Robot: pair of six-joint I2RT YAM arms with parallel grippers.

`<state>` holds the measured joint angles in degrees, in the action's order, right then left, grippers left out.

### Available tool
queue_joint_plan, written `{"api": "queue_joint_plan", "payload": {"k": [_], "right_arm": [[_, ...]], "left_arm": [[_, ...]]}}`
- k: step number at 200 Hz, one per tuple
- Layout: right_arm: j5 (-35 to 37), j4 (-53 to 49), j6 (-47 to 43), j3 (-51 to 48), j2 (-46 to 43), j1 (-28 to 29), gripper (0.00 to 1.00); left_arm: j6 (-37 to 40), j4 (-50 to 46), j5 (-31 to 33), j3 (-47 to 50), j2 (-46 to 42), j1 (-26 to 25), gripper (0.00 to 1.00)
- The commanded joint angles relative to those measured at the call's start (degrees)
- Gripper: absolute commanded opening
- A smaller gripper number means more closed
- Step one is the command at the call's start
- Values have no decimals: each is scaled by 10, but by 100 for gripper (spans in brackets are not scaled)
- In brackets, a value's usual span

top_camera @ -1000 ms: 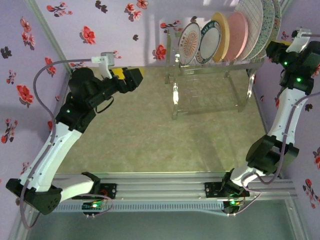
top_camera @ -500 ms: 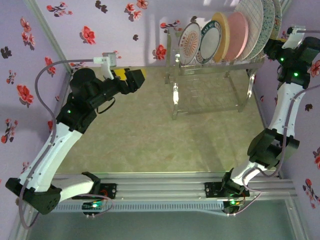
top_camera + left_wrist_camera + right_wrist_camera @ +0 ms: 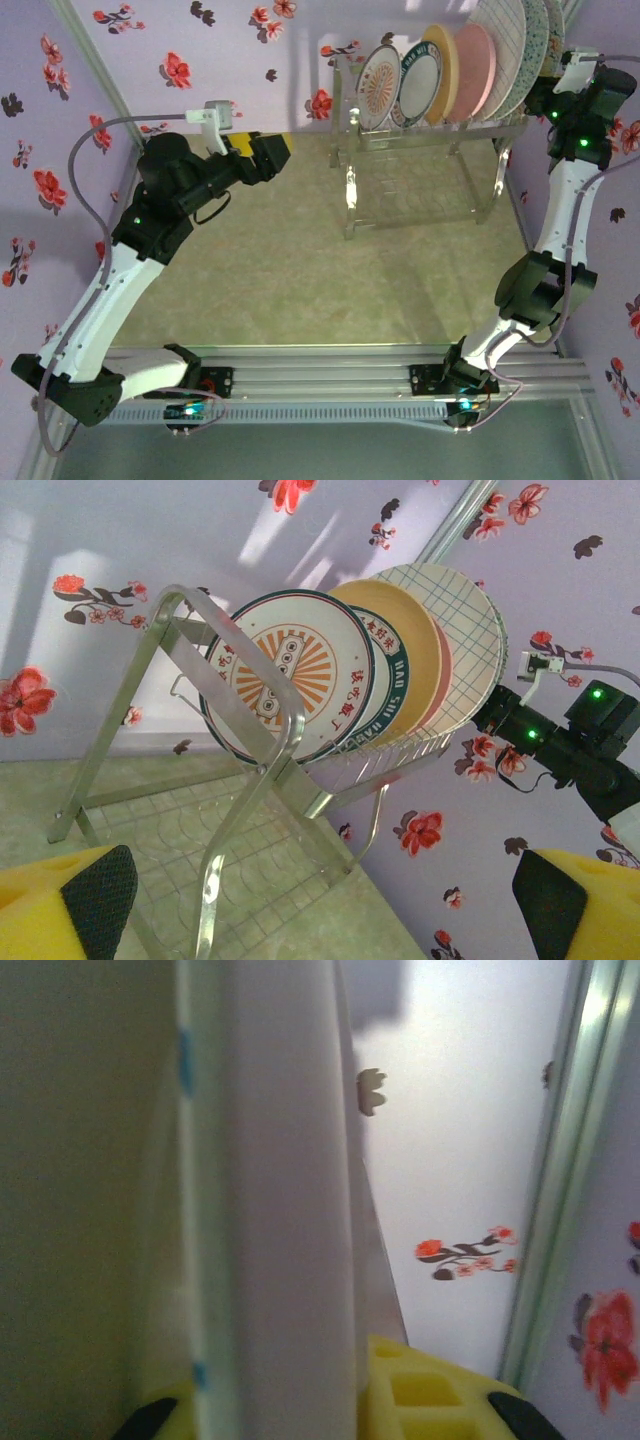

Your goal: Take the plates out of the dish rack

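Straddled rim of end plate (image 3: pixel 270 1210) with right gripper (image 3: pixel 290 1415), clamp unclear; held left gripper (image 3: pixel 320 895) wide, empty. Judged stiff, slick, breakable.

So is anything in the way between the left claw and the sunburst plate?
Yes. A shiny end tube of the dish rack crosses in front of the orange sunburst plate, between it and the open left claw.

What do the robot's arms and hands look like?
The left arm and right arm have white links, bulky black joints with green lights and a loose grey cable each. The left hand has blocky yellow fingers with black pads.
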<state>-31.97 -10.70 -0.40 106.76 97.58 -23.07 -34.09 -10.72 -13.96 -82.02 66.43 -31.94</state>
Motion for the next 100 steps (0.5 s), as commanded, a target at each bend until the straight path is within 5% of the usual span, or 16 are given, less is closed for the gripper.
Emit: {"api": "queue_joint_plan", "payload": {"k": [1,40,100], "right_arm": [[-20,-1,-3,28,2,6,10],[-14,-4,-4,40,0,11,0],[23,-9,4,56,-13,27,0]], "left_arm": [[2,19,7,-16,3,-6,100],[2,23,8,-16,5,-7,100],[0,28,8,-12,6,-8,100]]}}
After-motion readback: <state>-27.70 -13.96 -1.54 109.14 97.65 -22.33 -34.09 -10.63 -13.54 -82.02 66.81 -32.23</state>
